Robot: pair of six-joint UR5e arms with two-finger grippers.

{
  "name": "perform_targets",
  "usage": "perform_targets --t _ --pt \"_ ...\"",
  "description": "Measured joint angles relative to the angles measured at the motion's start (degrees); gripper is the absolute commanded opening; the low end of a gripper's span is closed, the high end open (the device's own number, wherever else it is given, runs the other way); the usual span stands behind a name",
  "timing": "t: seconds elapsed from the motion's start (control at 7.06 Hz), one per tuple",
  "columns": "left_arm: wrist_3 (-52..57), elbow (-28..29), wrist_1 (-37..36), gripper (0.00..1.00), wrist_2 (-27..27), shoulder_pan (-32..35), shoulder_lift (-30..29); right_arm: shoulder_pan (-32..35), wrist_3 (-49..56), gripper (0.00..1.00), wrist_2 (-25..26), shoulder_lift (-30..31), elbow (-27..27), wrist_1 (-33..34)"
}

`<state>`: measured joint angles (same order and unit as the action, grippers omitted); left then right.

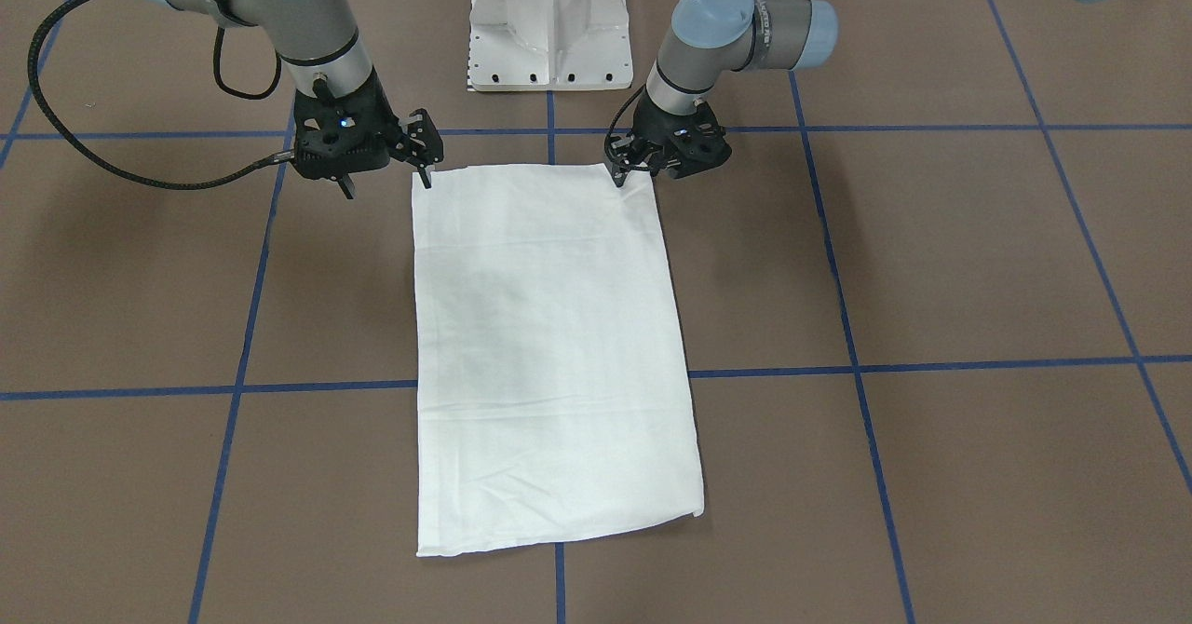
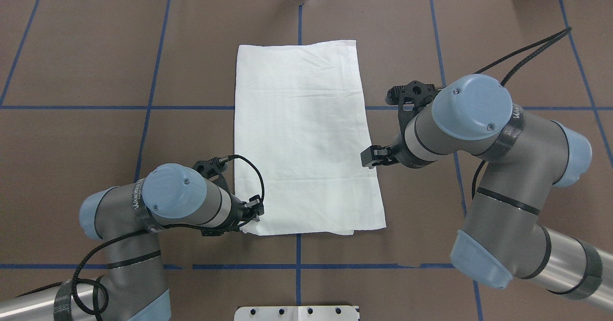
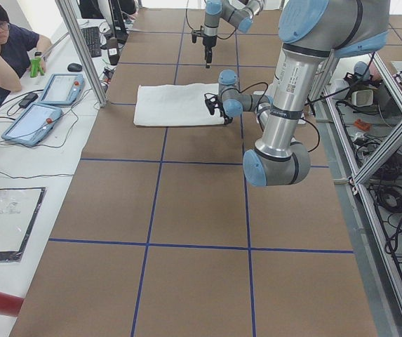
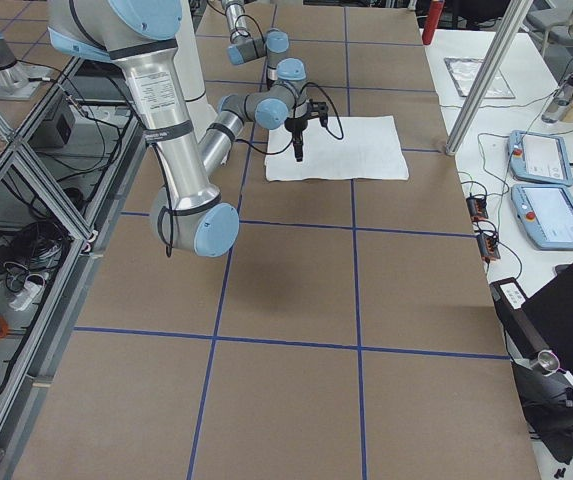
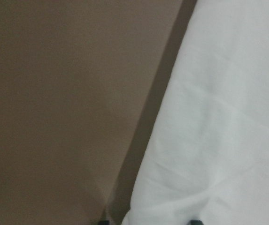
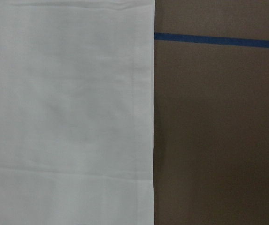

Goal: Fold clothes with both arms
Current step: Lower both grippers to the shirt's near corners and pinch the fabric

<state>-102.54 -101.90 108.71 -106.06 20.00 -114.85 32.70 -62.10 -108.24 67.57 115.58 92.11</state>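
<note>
White rectangular cloth [image 1: 549,345], flat at mid-tabletop [image 1: 931,261]: left gripper [image 1: 624,177], fingers spread, sits low astride one robot-side corner, while right gripper [image 1: 386,184], fingers likewise spread, hovers beside the opposite edge, apparently preparing a paired crosswise fold.

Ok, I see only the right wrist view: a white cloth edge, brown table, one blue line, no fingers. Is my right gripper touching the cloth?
Observer: No. The right gripper hangs raised beside the cloth, by its long edge, touching nothing.
Operator: And is it open?
Observer: Yes, the front view shows its jaws spread wide.
Operator: Where is the left one?
Observer: The left gripper is low at the cloth's robot-side corner, on the robot's left.
</note>
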Motion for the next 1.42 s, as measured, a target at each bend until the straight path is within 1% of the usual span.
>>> perform_targets --t 0.14,0.28,0.57,0.71,0.99,1.13,1.42 --pt "0.0 0.0 0.0 0.05 0.0 0.0 -0.2 0.0 0.0 1.00 0.0 0.0 0.0 0.0" --pt "0.0 0.0 0.0 0.00 0.1 0.0 -0.3 0.0 0.0 1.00 0.0 0.0 0.0 0.0" --pt "0.0 -0.3 0.0 0.00 0.0 0.0 -0.4 0.0 -0.2 1.00 0.0 -0.1 0.0 0.0" --pt "-0.1 -0.7 0.0 0.00 0.0 0.1 -0.5 -0.3 -2.5 1.00 0.1 -0.2 0.0 0.0" --pt "-0.4 -1.3 0.0 0.00 0.0 0.2 -0.7 -3.2 -13.5 1.00 0.7 -0.8 -0.1 0.0" --pt "-0.3 -1.3 0.0 0.00 0.0 0.3 -0.8 -5.9 -21.0 1.00 2.5 -1.3 -0.4 0.0" --pt "0.0 -1.3 0.0 0.00 0.0 0.3 -0.8 -11.3 -37.1 1.00 8.9 -2.9 -2.4 0.1"
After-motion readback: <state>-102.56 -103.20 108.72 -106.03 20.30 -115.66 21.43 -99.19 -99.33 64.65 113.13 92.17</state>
